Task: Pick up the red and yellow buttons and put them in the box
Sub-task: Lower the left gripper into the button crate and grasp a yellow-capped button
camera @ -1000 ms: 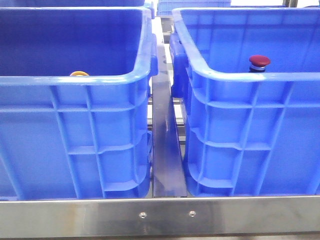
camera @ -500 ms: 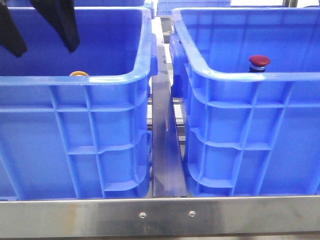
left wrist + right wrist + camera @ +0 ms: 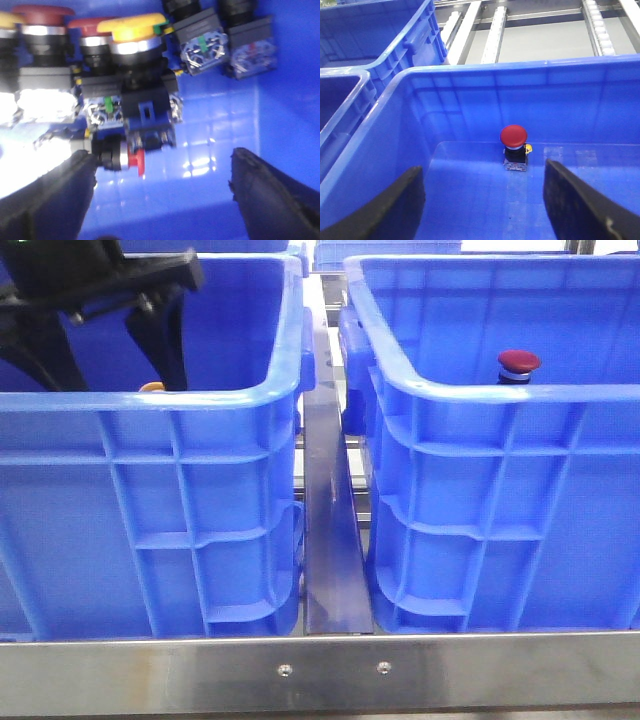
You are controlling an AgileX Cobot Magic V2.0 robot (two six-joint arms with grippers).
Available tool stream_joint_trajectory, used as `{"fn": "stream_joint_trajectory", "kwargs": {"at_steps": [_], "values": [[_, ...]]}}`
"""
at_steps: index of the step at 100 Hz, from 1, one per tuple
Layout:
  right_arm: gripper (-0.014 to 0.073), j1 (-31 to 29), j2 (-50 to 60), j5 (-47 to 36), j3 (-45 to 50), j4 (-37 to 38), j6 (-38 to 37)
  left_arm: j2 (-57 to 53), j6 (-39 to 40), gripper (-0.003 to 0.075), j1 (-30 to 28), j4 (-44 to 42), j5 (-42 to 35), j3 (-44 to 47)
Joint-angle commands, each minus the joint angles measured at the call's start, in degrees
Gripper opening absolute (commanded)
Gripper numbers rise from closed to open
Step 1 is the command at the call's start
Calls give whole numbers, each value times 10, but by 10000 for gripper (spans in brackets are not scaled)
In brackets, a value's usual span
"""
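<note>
Two blue crates stand side by side, the left crate and the right crate. My left gripper is open and empty, down inside the left crate. In the left wrist view it hangs above a cluster of buttons: a yellow-capped button, dark red-capped ones and a small red one lying on its side. A sliver of yellow cap shows over the rim. A red button stands upright in the right crate. My right gripper is open and empty, held back from that red button.
Black switch blocks lie beside the buttons in the left crate. A metal rail runs between the crates and a metal bar crosses the front. Conveyor rollers and another blue crate lie beyond.
My left gripper has come down from the top edge into the left crate, and its finger now partly covers the yellow cap. The red button has not moved.
</note>
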State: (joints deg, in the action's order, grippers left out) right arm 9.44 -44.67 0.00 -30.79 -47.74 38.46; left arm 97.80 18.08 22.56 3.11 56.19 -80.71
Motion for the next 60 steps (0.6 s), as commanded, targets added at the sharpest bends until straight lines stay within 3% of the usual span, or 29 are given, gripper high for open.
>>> {"fn": "stream_joint_trajectory", "kwargs": {"at_steps": [1, 41, 50, 60], "values": [[525, -3, 1, -28, -14, 5, 5, -2, -1, 527, -4, 6, -16, -31], [525, -3, 1, -28, -14, 5, 5, 67, -1, 517, -6, 5, -30, -78], [525, -3, 1, -28, -14, 5, 5, 71, -1, 474, -6, 5, -29, -78], [525, -3, 1, -28, -14, 5, 5, 74, -1, 365, -6, 5, -26, -78]]}}
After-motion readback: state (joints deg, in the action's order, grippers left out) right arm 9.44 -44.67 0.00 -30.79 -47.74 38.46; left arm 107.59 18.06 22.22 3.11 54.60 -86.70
